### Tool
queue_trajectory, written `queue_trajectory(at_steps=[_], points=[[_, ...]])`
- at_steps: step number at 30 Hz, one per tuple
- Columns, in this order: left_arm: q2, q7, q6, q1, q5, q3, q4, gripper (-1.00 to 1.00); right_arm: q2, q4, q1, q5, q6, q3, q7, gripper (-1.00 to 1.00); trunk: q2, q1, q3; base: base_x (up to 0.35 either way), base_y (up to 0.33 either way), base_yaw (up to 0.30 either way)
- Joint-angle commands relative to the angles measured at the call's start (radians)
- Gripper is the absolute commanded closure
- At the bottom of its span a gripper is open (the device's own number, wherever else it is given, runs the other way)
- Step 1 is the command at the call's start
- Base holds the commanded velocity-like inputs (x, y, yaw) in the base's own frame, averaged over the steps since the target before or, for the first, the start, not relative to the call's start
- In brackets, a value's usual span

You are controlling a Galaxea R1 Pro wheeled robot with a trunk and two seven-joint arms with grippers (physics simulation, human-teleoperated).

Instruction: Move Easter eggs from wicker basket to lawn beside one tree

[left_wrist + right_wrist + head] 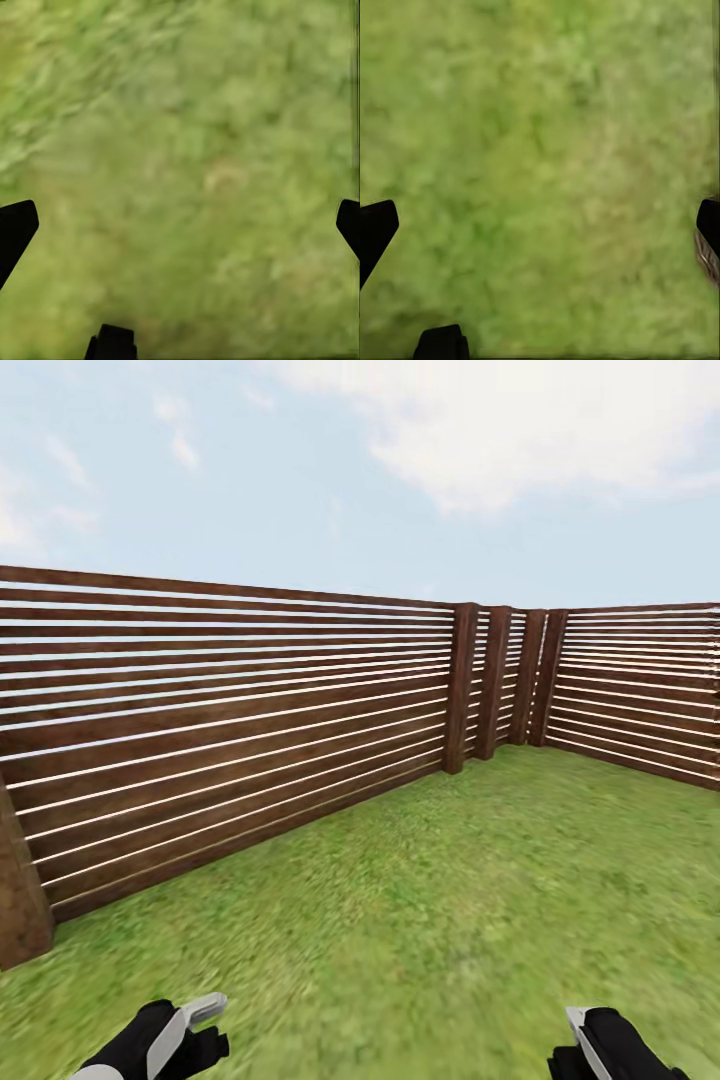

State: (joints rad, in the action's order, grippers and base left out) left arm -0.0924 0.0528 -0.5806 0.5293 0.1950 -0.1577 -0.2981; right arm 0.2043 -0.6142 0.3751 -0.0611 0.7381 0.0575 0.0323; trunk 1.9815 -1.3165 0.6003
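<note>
Left gripper spread wide, right gripper likewise — both empty, lawn directly below, slat fence beyond.

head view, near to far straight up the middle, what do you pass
lawn → fence corner posts → sky. The left gripper and right gripper sit at the near edge, off to either side.
</note>
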Motion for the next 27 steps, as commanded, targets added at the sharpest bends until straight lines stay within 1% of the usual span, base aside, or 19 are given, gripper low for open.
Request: queue_trajectory(at_steps=[1, 10, 27], points=[[0.0, 0.006, -0.006, 0.0, 0.011, -0.002, -0.002, -1.0, -0.001, 0.0, 0.001, -0.006, 0.004, 0.002, 0.003, -1.0, 0.001, 0.0, 0.001, 0.0, 0.0, -0.27], [-0.002, 0.006, -0.004, 0.0, 0.014, -0.003, -0.001, -1.0, -0.004, 0.001, 0.001, -0.006, 0.003, 0.002, 0.003, -1.0, 0.001, 0.0, 0.001, 0.0, 0.0, -0.282], [0.003, 0.005, -0.002, 0.0, 0.013, -0.003, -0.002, -1.0, -0.001, -0.002, 0.001, -0.006, 0.004, 0.003, 0.003, -1.0, 0.001, 0.0, 0.001, 0.0, 0.0, -0.285]])
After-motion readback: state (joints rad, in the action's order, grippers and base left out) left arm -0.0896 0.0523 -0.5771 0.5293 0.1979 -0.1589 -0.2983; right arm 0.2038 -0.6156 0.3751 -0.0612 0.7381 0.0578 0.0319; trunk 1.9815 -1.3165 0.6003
